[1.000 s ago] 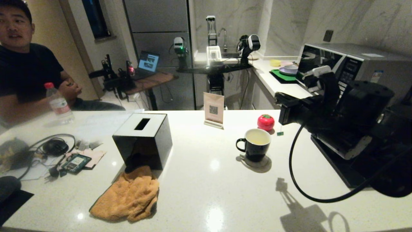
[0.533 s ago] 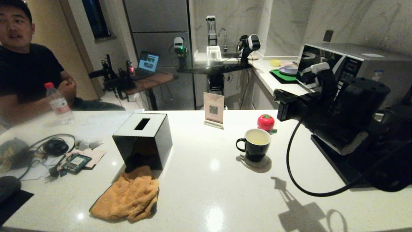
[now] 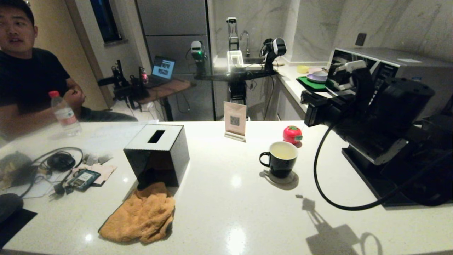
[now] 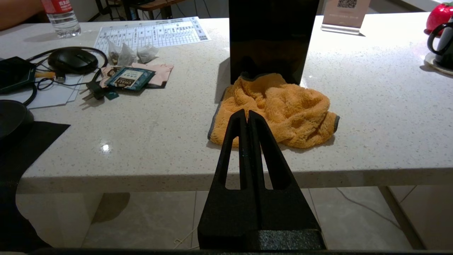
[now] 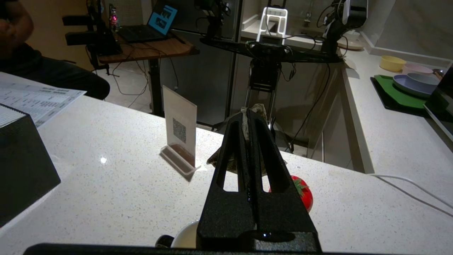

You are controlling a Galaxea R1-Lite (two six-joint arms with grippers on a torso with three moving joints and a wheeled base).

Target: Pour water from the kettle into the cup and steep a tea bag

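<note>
A glossy, pale speckled stone-like countertop is seen, with lamp glints on it. The cup looks glazed ceramic, black outside and white inside. A fluffy orange terry cloth lies crumpled. The black tissue box is shiny. The matt black plastic right gripper pinches a crinkled fabric-like tea bag.

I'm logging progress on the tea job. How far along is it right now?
Done: the cup already holds pale water. In hand: the right claw is shut on the tea bag, held in the air above the counter near the cup. Left: lowering the bag into the water to steep. The left claw is shut and empty, off the counter's near edge.
</note>
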